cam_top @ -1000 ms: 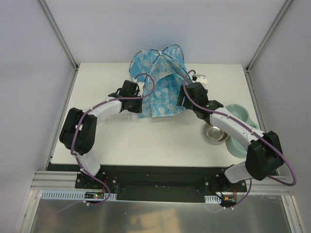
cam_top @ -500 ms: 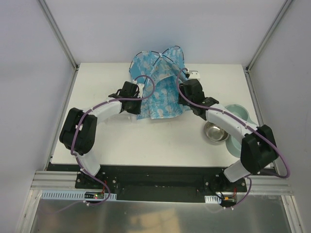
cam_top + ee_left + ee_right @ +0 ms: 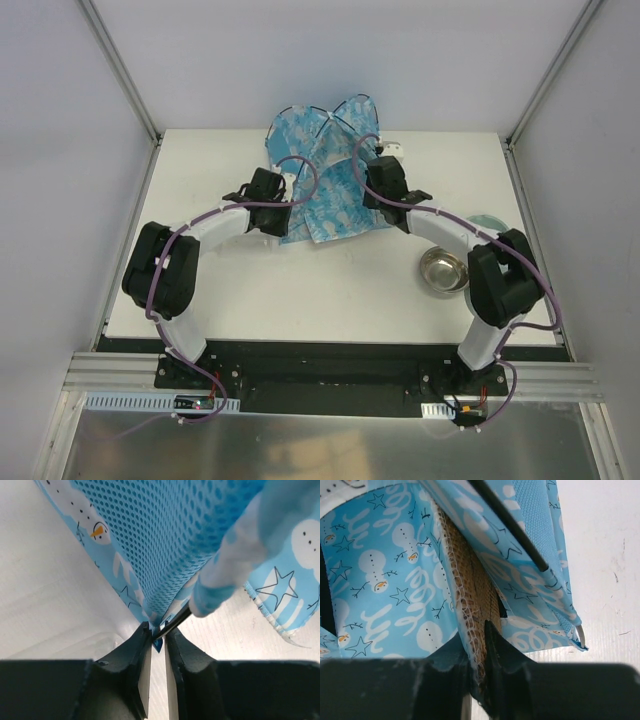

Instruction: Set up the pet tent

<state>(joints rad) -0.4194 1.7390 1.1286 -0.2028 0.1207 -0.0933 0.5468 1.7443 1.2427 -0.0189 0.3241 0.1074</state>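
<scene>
Nearest, toward the right of the white surface [image 3: 300,290], a steel bowl [image 3: 443,270] sits just beside the right arm and shows only its own shiny bottom. Just past it a pale green dish [image 3: 488,219] peeks out from behind that arm; what it holds cannot be told.

Farther in, at the middle of the surface's far half, is the pet tent [image 3: 325,180], with one arm reaching to each side of it. The left fingers [image 3: 146,632] are at its near left corner. They stand a narrow slit apart, with the tip of a thin black pole [image 3: 176,619] and a small blue fabric tab in the mouth of that slit; whether they pinch these I cannot tell. The right fingers [image 3: 491,642] are on the tent's right side, clenched on a hanging flap of it whose edge is a brown woven strip [image 3: 470,605].

From above, the tent's long axis runs near to far. Its wide, slack hem faces the arms and lies on the surface, and two rounded lobes edged by black poles rise at the far end, toward the back wall. It looks half raised, the cloth sagging in folds. The fabric is light blue, printed with white snowmen, stars and curls, and the left wrist view shows a darker blue mesh panel [image 3: 175,540] above the fingers.
</scene>
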